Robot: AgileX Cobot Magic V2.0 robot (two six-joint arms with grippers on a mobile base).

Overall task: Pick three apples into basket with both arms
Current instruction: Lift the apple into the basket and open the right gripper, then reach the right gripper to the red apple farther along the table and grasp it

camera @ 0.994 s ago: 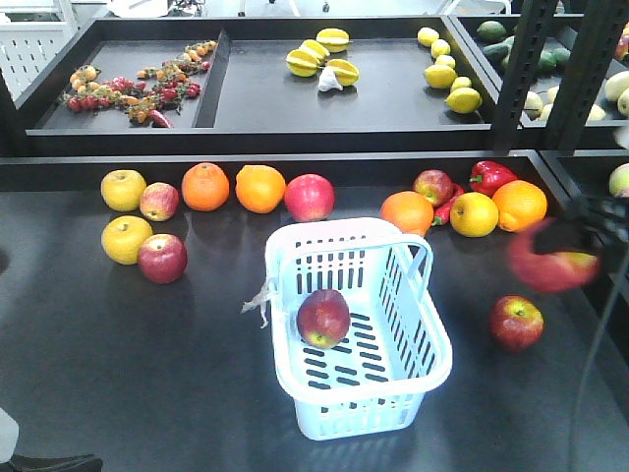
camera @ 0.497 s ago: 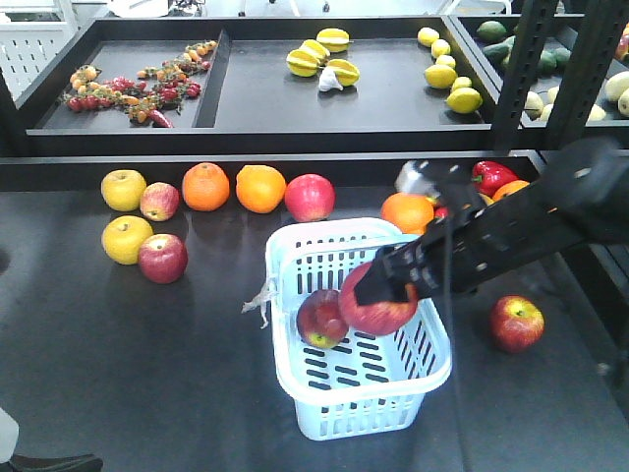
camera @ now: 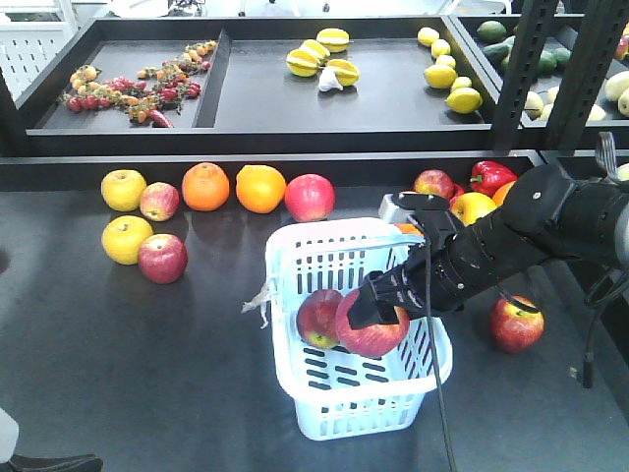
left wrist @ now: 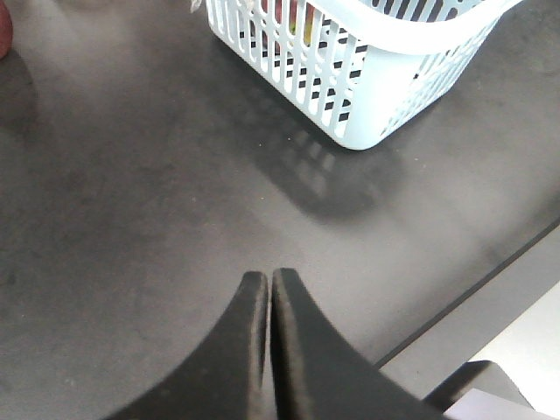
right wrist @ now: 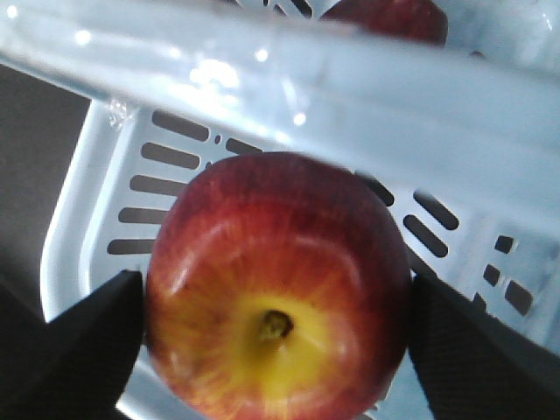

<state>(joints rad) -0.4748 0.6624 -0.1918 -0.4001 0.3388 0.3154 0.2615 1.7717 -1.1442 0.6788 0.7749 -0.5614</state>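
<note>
Orange (camera: 408, 228) mostly behind right arm (camera: 511, 246)

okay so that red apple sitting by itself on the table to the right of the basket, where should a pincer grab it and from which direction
Take the red apple across its widest middle, coming straight down from above. It sits upright and round, with open table on its near side, and the basket lies apart on its left. The right pincer is busy, shut on another apple.

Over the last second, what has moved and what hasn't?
The right end effector swung in from the right edge, carrying its red apple over the basket and down beside the apple already inside. It still grips it. Basket, table fruit and the shut left end effector look unmoved.
</note>
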